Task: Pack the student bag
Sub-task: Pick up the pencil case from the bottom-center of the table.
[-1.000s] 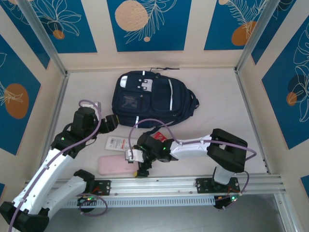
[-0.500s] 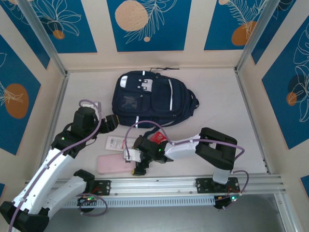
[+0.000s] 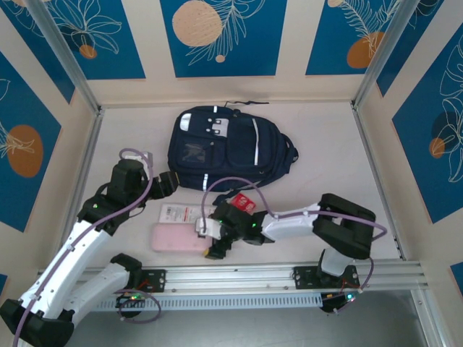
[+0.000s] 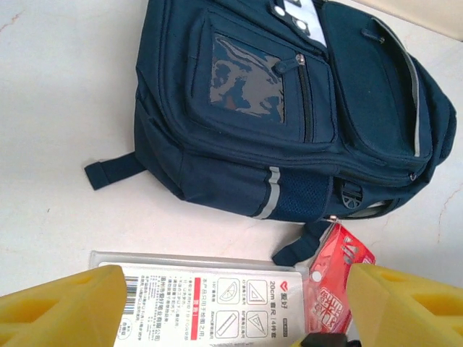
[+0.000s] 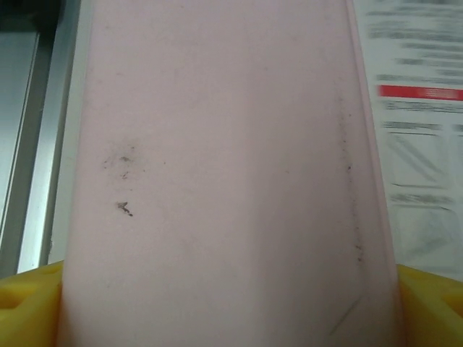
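The student bag [image 3: 228, 148] lies closed and flat at the back middle of the table, navy with white stripes; its front pockets show in the left wrist view [image 4: 289, 94]. My left gripper [image 3: 170, 184] hovers open by the bag's near left corner, its yellow fingers [image 4: 65, 307] spread above a white ruler-set packet [image 4: 217, 296]. A pink pencil case [image 3: 177, 238] lies near the front rail. My right gripper [image 3: 210, 238] is closed on the case's right end, and the case [image 5: 217, 144] spans the whole gap between the yellow fingers [image 5: 427, 307].
A red packet [image 3: 242, 202] lies by the bag's strap, beside the white packet [image 3: 177, 213]. The aluminium rail [image 3: 289, 275] runs along the near edge, close to the pink case. Walls enclose the table on three sides.
The right gripper has narrowed onto the pink case and shifted a little to the right, and the case has slid right with it. The left arm has stayed put.
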